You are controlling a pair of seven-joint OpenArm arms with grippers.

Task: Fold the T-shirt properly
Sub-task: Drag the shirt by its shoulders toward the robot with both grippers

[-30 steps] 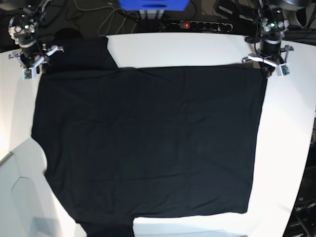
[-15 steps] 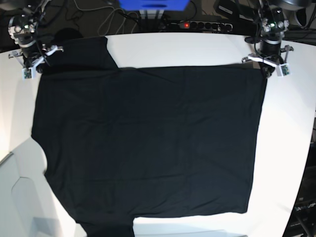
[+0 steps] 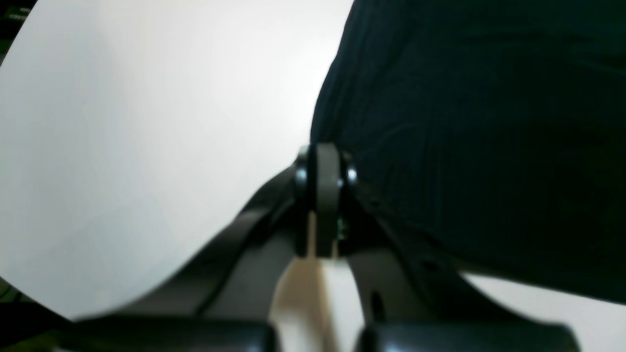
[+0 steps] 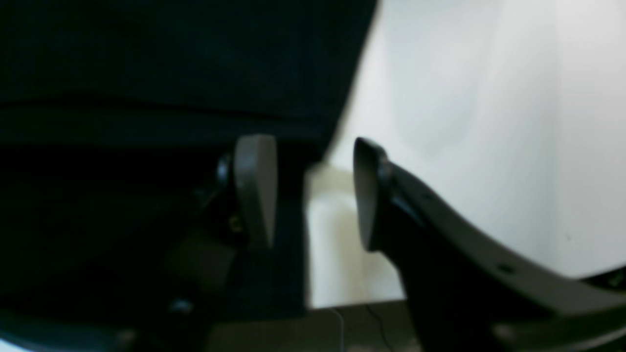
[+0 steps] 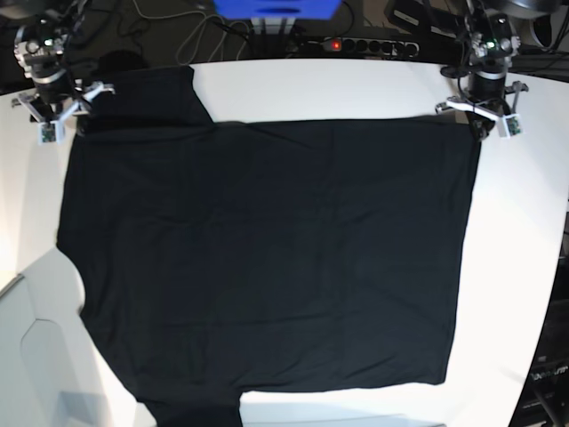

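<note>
Black T-shirt (image 5: 267, 258) lay flat across the white table (image 5: 524, 231), arms at 10 and 2 o'clock. Left wrist: left fingers (image 3: 325, 195) were pressed together at the cloth's edge. Right wrist: right fingers (image 4: 257, 188) stood apart over the hem.

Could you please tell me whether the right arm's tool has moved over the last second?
Yes. In the base view the right tool has drifted slightly toward the table's far edge, away from the T-shirt's corner. The shirt itself lies unchanged.
</note>
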